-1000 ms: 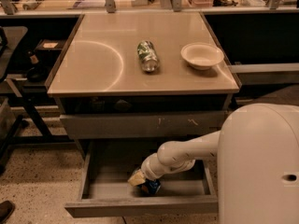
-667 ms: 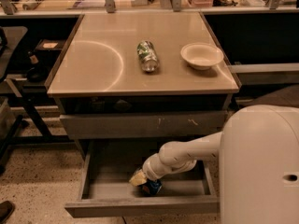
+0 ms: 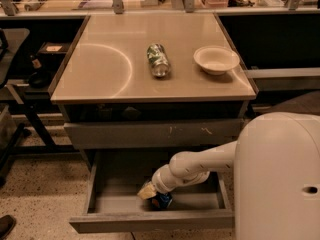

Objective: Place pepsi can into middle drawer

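One view to go on, the camera view, looking down at the cabinet front.

Change over the last second: we see almost none. The arm point(image 3: 200, 163) holds the same reach into the middle drawer point(image 3: 150, 222), and the pincer point(image 3: 151, 192) sits at the same spot low over the tray, left of centre. The pepsi can point(image 3: 163, 201) hasn't shifted either. Our read: transport is done, the can is at its drop point, and what remains is release and retract. The stall suggests we're at the let-go step, but that's a judgement.

Pincer state: we cannot tell. The wrist and its pale tip cover the contact area, so clamped or let go is not readable.

Can: only a small blue patch with a bit of lighter marking shows, right at the pincer tip on its lower right side. It's inside the tray, near the drawer's front wall, and seems to be down on the floor of it. Upright or lying down, we can't say.

The drawer is pulled well out, its grey tray otherwise bare as far as we see. Above it, the scuffed drawer front point(image 3: 155, 133) is closed. On the worktop point(image 3: 95, 74), a green can point(image 3: 158, 60) lies on its side and a bowl point(image 3: 216, 59) sits to its right, well apart from the action.
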`<state>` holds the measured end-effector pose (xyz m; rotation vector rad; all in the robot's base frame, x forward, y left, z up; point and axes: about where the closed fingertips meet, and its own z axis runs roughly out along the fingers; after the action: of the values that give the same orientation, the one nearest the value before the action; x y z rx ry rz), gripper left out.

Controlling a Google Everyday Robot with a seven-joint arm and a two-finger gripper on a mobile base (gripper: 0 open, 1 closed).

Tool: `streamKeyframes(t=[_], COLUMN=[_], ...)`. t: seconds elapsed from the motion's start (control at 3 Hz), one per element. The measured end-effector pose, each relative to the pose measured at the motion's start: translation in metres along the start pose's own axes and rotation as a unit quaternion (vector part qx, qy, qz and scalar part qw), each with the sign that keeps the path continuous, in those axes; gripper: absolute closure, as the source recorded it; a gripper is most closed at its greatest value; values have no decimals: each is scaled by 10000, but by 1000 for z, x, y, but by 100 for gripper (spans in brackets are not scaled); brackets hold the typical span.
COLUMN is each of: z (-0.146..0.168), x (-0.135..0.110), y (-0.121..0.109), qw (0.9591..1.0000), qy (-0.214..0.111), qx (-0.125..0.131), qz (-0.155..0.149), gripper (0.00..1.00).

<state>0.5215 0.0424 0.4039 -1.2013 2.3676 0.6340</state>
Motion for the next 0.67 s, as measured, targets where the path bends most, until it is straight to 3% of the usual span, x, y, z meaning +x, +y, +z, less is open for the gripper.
streamKeyframes(t=[0.67], z=[0], x=[0], y=[0], qw=[10000], qy=[0], qx=[0], qz=[0], gripper=[12])
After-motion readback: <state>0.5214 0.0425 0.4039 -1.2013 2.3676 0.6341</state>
